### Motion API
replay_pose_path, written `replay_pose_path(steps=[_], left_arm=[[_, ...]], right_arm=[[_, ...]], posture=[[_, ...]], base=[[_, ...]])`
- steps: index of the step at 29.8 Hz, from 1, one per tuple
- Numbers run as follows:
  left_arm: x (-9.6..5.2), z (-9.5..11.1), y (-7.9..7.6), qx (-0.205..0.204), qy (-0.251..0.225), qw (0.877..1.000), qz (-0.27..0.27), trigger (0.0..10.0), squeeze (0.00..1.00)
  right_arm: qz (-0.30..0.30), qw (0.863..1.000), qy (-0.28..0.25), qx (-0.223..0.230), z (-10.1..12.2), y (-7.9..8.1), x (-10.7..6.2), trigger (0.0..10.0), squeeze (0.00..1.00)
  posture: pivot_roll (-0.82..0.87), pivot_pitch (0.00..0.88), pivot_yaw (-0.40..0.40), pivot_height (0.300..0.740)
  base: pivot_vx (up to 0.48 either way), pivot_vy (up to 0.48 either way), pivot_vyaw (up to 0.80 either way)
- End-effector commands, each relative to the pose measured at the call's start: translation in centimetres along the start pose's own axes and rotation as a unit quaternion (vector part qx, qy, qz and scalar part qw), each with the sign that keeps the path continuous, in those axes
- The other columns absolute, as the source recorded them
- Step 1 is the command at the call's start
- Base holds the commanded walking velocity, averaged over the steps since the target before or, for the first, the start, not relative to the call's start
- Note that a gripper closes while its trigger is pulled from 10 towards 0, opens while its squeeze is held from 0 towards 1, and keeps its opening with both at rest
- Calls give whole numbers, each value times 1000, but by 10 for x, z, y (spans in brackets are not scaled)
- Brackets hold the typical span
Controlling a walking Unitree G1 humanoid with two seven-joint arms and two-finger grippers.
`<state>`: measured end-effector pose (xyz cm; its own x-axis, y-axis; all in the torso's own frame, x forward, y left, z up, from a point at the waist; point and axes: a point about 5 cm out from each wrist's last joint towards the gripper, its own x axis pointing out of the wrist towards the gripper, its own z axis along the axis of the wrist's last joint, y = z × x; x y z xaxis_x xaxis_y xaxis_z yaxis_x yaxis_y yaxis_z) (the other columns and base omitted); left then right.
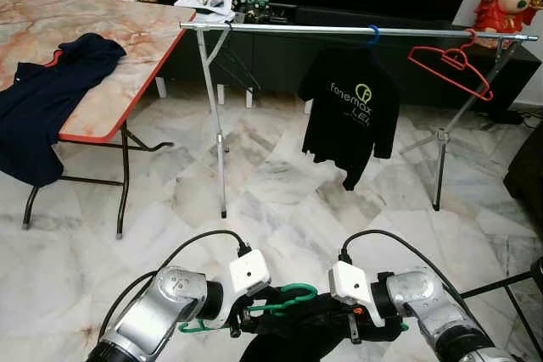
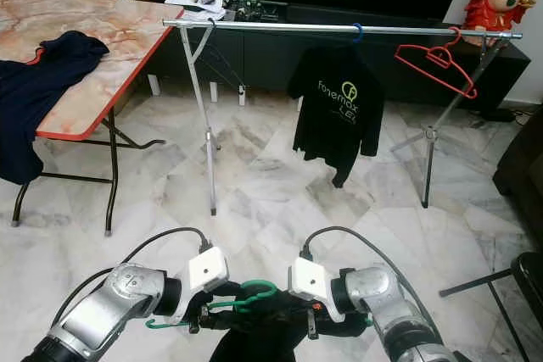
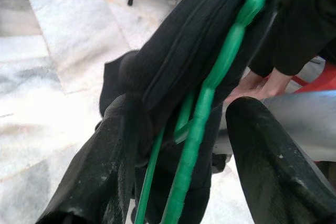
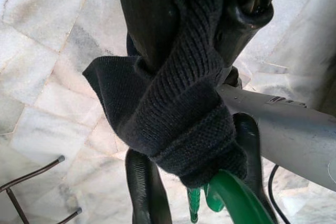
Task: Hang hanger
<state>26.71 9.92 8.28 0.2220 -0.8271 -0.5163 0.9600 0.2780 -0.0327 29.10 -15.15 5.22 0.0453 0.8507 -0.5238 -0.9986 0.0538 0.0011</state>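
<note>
The right tool clamps, and the open left (image 1: 242, 321) one surrounds, the green hanger (image 1: 284, 301) with its black garment (image 4: 178, 108) low between them, well short of the rail (image 1: 356, 31), keeping it level for hanging.

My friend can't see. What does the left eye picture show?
One of two silver robot arms holds a green hanger with a black garment on it, low over a marble floor. Ahead stands a metal clothes rail with a black printed T-shirt and an empty red hanger; a table with dark clothing is left.
</note>
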Motion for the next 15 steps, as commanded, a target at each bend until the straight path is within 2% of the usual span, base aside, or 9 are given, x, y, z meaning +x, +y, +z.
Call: replay_pose_path(steps=[1, 2, 3, 4, 15], left_arm=[[2, 0, 2, 7, 9, 1000, 4, 6980, 0], [2, 0, 2, 7, 9, 1000, 5, 6980, 0], [3, 0, 3, 8, 9, 1000, 7, 2980, 0], [3, 0, 3, 8, 9, 1000, 7, 0, 0], [3, 1, 4, 12, 13, 1000, 3, 0, 0]], right_arm=[[-10, 1000, -21, -20, 12, -7, -3, 0, 0], [-9, 1000, -22, -20, 12, -7, -3, 0, 0], [-10, 1000, -23, -19, 12, -7, -3, 0, 0], [-10, 999, -24, -19, 12, -7, -4, 0, 0], [-14, 999, -30, -19, 15, -10, -6, 0, 0]], posture=[[18, 29, -79, 740], [18, 29, -79, 740], [18, 28, -78, 740], [18, 30, -77, 740], [17, 37, -77, 740]], base=[[0, 0, 0], [0, 0, 0], [0, 0, 0], [0, 0, 0], [0, 0, 0]])
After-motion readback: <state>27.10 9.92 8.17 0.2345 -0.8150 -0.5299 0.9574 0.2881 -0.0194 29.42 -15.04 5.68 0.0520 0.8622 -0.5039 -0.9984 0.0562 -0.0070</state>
